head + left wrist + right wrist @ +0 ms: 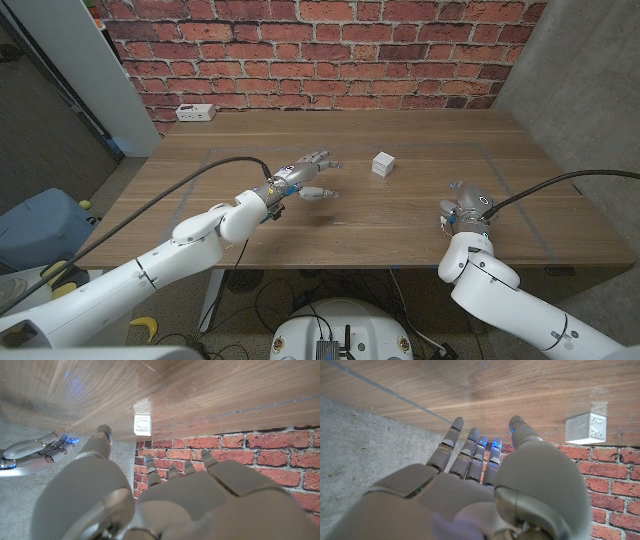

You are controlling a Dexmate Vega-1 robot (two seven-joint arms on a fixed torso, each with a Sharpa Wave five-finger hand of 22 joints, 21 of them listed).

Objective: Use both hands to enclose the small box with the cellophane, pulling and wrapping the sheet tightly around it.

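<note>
Two hands sit over the wooden table, neither holding anything. The left hand reaches out above the table with its fingers spread and loosely extended, pointing toward the small white box. The right hand hangs near the table's near edge, well apart from the box; in the right wrist view its fingers lie straight and close together, gripping nothing.

The box stands on the bare table, with strips of tape showing as faint lines on the wood. It sits somewhat right of the table's middle, between the two hands. A white power strip lies at the far left corner.

Wrapping looks not yet begun. My guess is the first need, once the sheet is under the box, is a firm pinch on the sheet's border on each side. Thin film clings to wood, so a fingertip should scrape the edge up before closing. Lifting both sides evenly would keep the light box from sliding or tipping as the sheet draws tight.
</note>
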